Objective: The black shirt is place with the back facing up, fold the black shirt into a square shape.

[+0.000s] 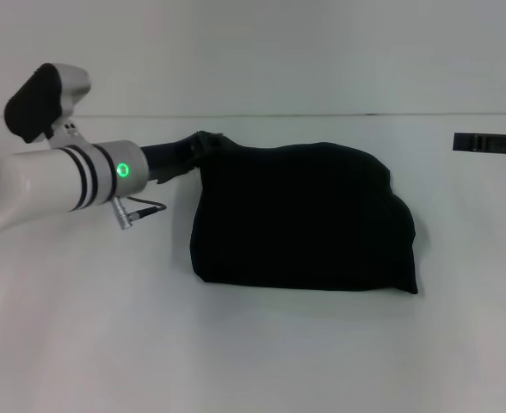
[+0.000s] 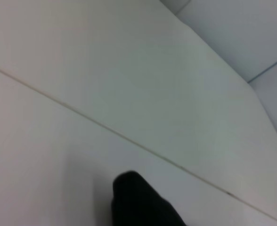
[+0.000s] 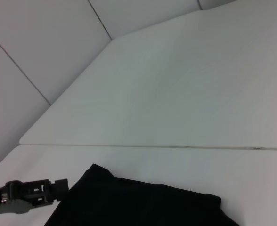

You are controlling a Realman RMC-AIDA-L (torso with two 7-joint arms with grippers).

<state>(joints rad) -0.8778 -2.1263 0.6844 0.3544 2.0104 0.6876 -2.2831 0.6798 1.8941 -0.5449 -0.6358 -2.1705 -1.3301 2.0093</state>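
The black shirt (image 1: 305, 219) lies folded into a rough rectangle in the middle of the white table (image 1: 253, 353), with no lettering showing. My left gripper (image 1: 200, 148) is at the shirt's far left corner, opening to let go of the cloth, which rises to a small peak there. The right wrist view shows the shirt (image 3: 138, 202) with my left gripper (image 3: 61, 184) at its edge. The left wrist view shows a black bit of cloth (image 2: 138, 202) at the picture's edge. My right gripper (image 1: 485, 142) is held off to the far right, away from the shirt.
The white left arm (image 1: 55, 176) with a green light reaches in from the left. The table goes on beyond a seam behind the shirt. Bare white table surface lies in front of the shirt and to its sides.
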